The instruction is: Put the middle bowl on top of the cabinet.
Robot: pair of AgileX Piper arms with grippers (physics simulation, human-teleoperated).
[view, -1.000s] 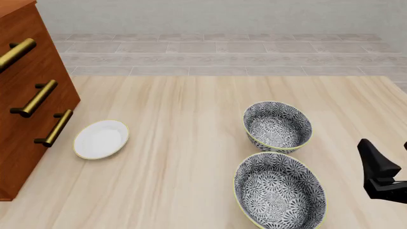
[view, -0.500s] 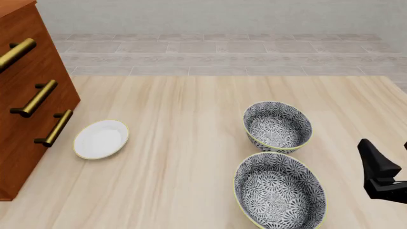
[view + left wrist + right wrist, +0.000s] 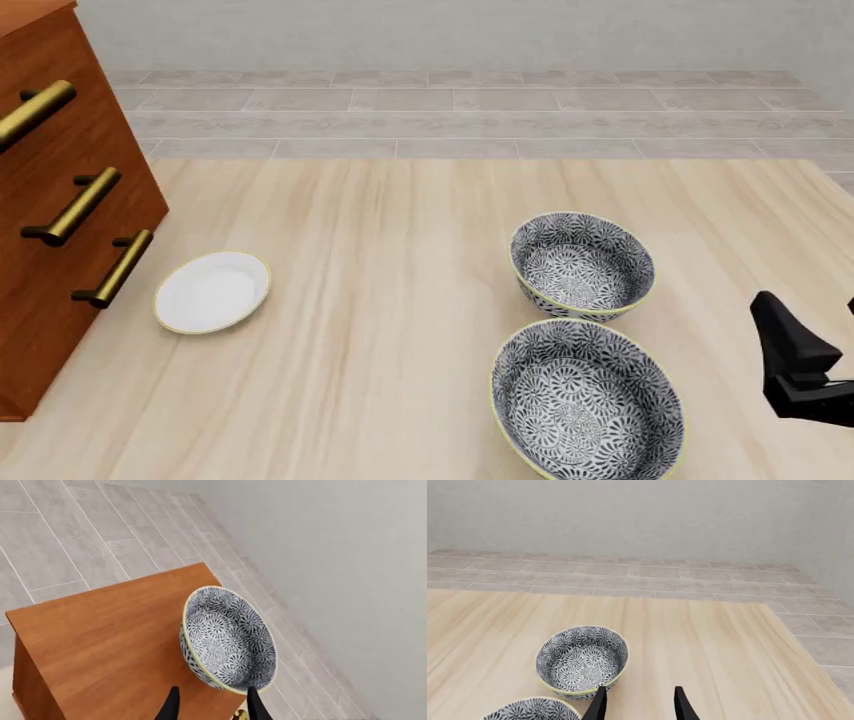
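Start with what sits nearest you: your right end effector (image 3: 637, 705) hangs low over the near right part of the desk (image 3: 400, 330), its two fingers apart with nothing between them. In the front view it shows only as a dark shape at the right edge. Just beside it on the desk lie two patterned bowls, the near bowl (image 3: 587, 402) and the far bowl (image 3: 583, 264), close together but not touching. Neither needs your attention. Well to the left, the white saucer (image 3: 212, 290) rests near the foot of the cabinet (image 3: 60, 230).

Farther out, the left wrist view carries the real news. The middle bowl (image 3: 225, 639) sits on the cabinet's top panel, toward one edge of it, with some of its rim reaching past that edge. Your left end effector (image 3: 212, 706) hovers just behind the bowl, fingers spread, and nothing lies between them; one tip overlaps the rim in the picture, though contact cannot be told.

By my reading, the placing step looks done and you are at the release. The next move calls for drawing the left arm straight back and up, keeping the fingers wide so no tip clips the rim. Watch that edge: a nudge could tip the bowl off.
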